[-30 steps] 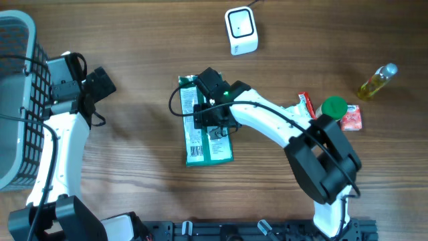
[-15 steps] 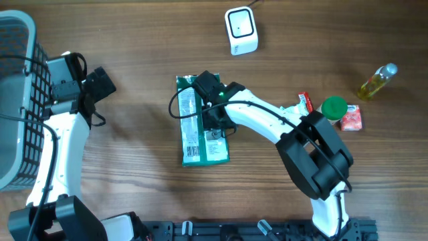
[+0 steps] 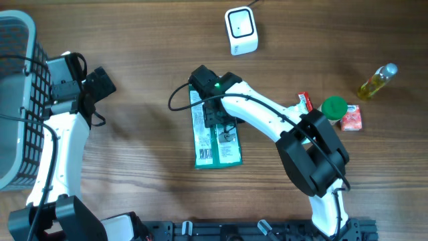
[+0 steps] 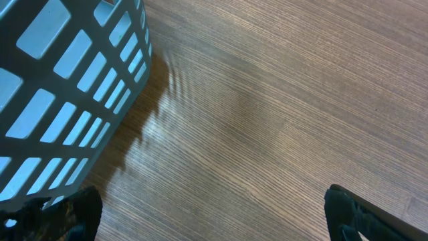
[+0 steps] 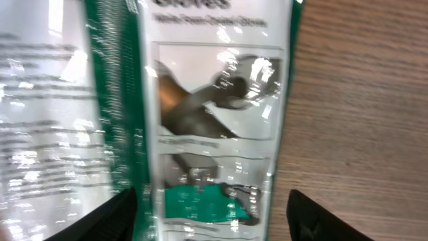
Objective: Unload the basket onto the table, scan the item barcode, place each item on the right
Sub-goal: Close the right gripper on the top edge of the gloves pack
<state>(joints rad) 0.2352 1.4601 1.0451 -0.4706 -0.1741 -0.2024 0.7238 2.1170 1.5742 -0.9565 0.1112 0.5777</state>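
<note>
The wood-grain tabletop point(image 3: 134, 40) fills my overhead view, and the item I have to scan, a green and white package point(image 3: 217, 150), lies flat near its middle with its long side running toward and away from the arm bases. The white scanner point(image 3: 241, 30) stands at the far edge, well apart from the package, beyond its far end and a little to the right.

My right end effector point(image 5: 214, 217) hangs over the far half of the package. In the right wrist view its two fingers point(image 5: 114, 214) are spread wide. One is above the printed film and the other above bare wood just past the package's edge. They pinch nothing, and I cannot tell whether either tip touches the film. The print below is blurred. I make out a photo panel and green bands, but no barcode I can read.

My left end effector point(image 4: 214, 217) is off to the left, close beside the grey lattice basket point(image 3: 17, 100). Its fingertips point(image 4: 70, 213) sit at the bottom corners of the left wrist view, fully spread, with only bare wood and the basket's shadow between them.

To the right, behind the right arm's elbow, I see a cluster: a red packet point(image 3: 305, 102), a green-capped item point(image 3: 334, 107) and a small pink carton point(image 3: 352, 119). A bottle of yellow liquid point(image 3: 376, 82) lies tilted farther out.
</note>
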